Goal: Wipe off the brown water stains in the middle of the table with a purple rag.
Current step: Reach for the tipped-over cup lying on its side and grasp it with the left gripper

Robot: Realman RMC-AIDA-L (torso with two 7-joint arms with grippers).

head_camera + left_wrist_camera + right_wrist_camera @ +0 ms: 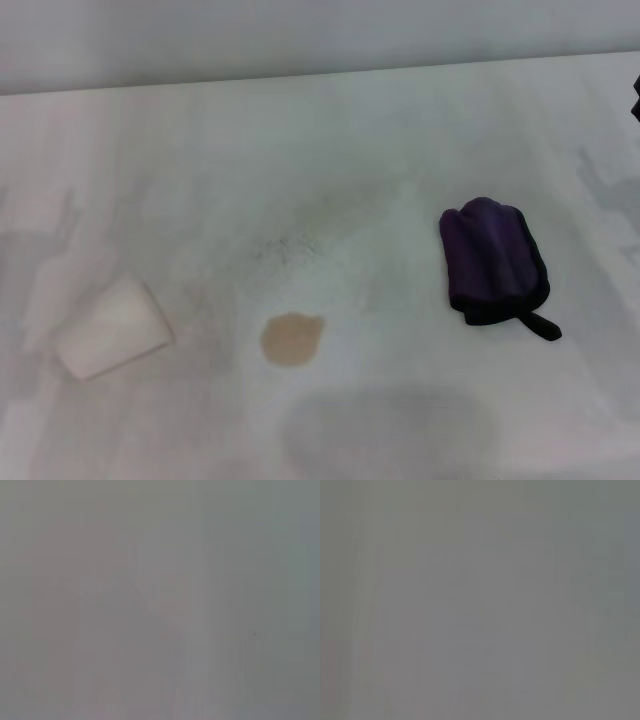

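Left to right on counter: white cup tipped on side at my left; brown water stains near centre, small tan puddle, untouched; purple rag well right of puddle, long axis running away from me, black loop tail at near end. Rag lies on my right side, so right arm judged nearer. Neither jaws in view; wrist views show blank grey. Jaw opening: cannot tell. Holding nothing visible.
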